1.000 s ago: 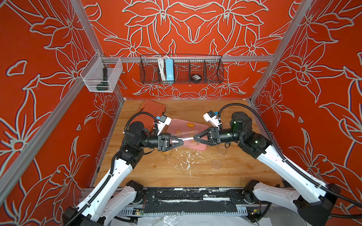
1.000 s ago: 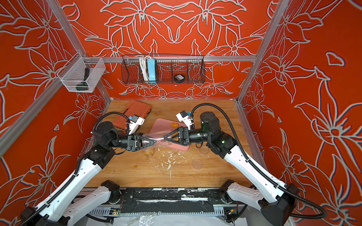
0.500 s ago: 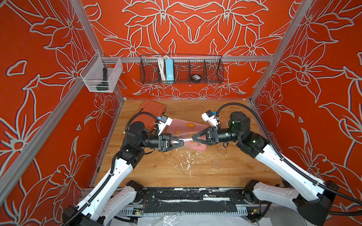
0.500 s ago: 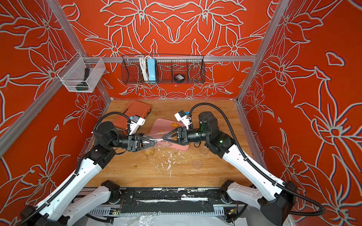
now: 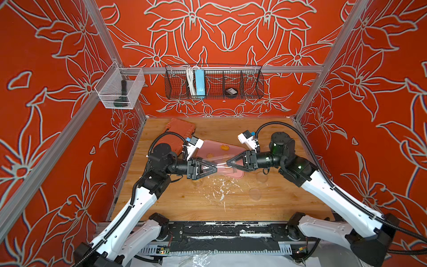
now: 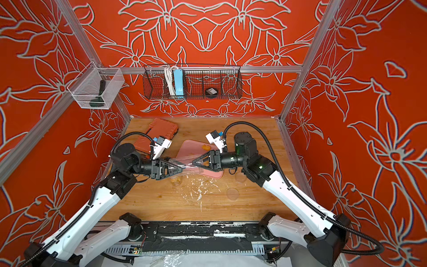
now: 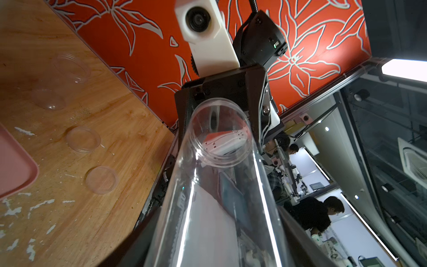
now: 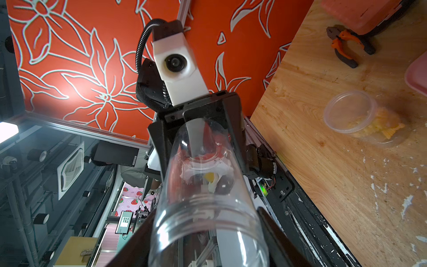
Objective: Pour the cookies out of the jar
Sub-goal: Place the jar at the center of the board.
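Right gripper [image 5: 228,163] nudged in, now pinching clear jar [image 5: 221,165] mouth, I think; left gripper [image 5: 214,167] around its body, grip unclear.

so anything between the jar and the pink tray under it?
Nothing visible. The jar lies level in the air between the left pincer and right pincer, over the near half of the pink tray. The gap beneath looks clear in both top views; cookies lie on the tray farther back.
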Motion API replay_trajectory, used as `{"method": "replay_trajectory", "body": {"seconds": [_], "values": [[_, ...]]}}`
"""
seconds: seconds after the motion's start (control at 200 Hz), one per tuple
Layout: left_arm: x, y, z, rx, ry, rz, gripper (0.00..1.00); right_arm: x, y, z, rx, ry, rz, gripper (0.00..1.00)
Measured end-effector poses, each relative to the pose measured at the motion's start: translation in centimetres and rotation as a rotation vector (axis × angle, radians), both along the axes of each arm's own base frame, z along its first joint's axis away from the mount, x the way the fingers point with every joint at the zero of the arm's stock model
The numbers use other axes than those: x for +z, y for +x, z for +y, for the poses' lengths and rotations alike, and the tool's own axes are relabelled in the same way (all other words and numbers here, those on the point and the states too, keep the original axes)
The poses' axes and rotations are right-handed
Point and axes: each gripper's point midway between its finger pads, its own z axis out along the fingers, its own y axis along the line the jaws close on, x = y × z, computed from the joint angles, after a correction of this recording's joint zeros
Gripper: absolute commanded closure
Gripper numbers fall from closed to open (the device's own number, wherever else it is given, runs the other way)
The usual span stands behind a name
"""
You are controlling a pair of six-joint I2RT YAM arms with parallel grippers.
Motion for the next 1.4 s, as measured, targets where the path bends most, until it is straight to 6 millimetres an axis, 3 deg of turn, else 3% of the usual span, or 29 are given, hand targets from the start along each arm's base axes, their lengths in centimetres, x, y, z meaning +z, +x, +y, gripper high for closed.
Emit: {"method": "replay_trajectory", "body": {"seconds": [0.2,0.425,0.666,0.861,1.036,1.396], "values": [[-0.6,0.4,0.0,0.023,0.033,0.016,0.03,-1.4,1.2,-1.0,-0.043,-0.048,-0.004,0.39],[-3.0,1.3,0.9,0.12,0.115,0.054,0.03,-2.3,4.0,-5.3,-0.195,-0.103,-0.009,0.39],[-5.0,4.2,4.8,0.444,0.32,-0.015,0.03,-5.2,3.8,-8.4,-0.278,-0.344,-0.076,0.41],[-5.4,4.7,8.6,0.668,0.451,-0.132,0.03,-8.9,3.1,-10.5,-0.289,-0.537,-0.07,0.43],[-4.9,5.1,10.8,0.796,0.503,-0.202,0.03,-11.9,2.7,-11.1,-0.257,-0.691,-0.064,0.45],[-6.9,5.4,11.8,0.858,0.522,-0.213,0.03,-18.5,1.5,-10.7,-0.108,-1.051,-0.081,0.48]]}}
